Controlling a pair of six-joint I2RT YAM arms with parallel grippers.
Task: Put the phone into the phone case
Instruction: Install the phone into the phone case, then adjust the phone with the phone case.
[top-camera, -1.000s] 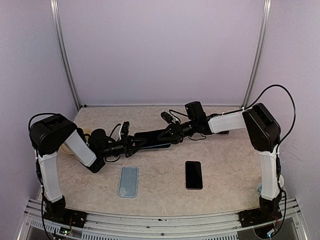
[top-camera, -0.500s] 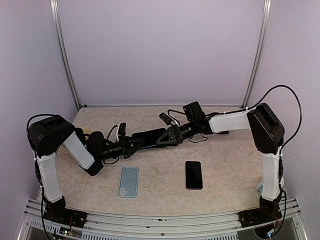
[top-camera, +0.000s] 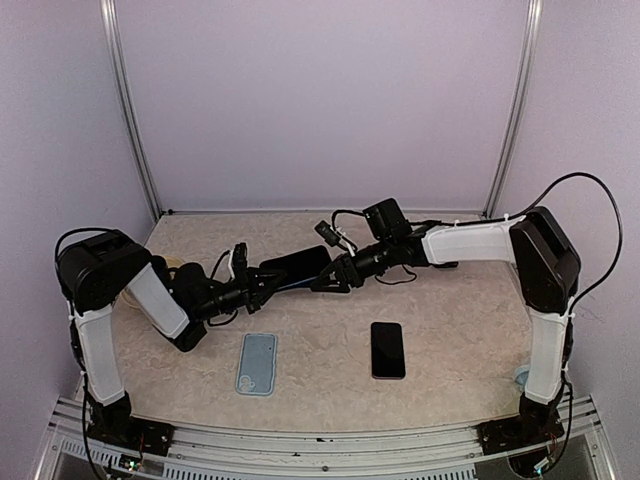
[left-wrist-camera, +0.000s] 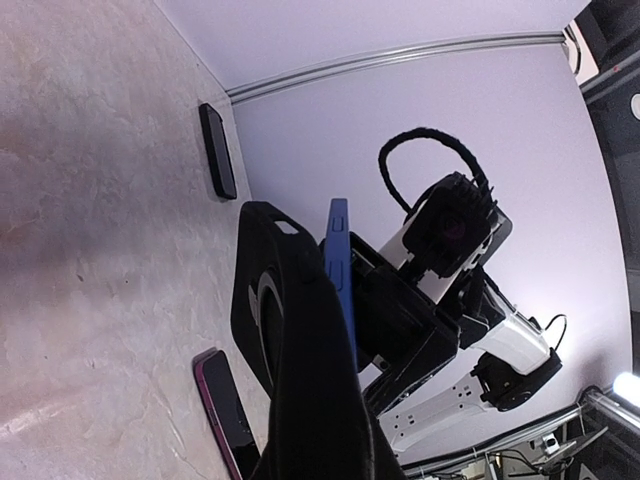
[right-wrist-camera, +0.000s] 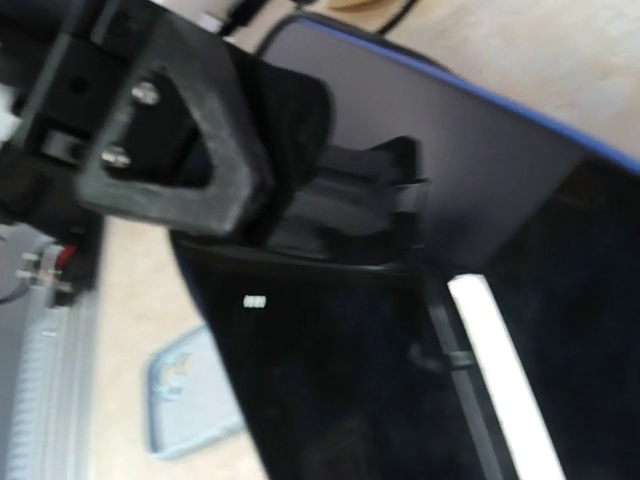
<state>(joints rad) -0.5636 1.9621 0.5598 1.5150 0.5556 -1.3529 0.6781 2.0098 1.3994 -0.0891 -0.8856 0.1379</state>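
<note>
While L jaws clamp blue-edged phone (top-camera: 298, 266) | dark screen | R jaws: can't tell

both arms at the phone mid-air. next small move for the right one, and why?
Probably draw the right gripper back off the phone. Its jaws look parted around one end, while the left gripper is clamped on the other end and holds it clear of the table.
</note>
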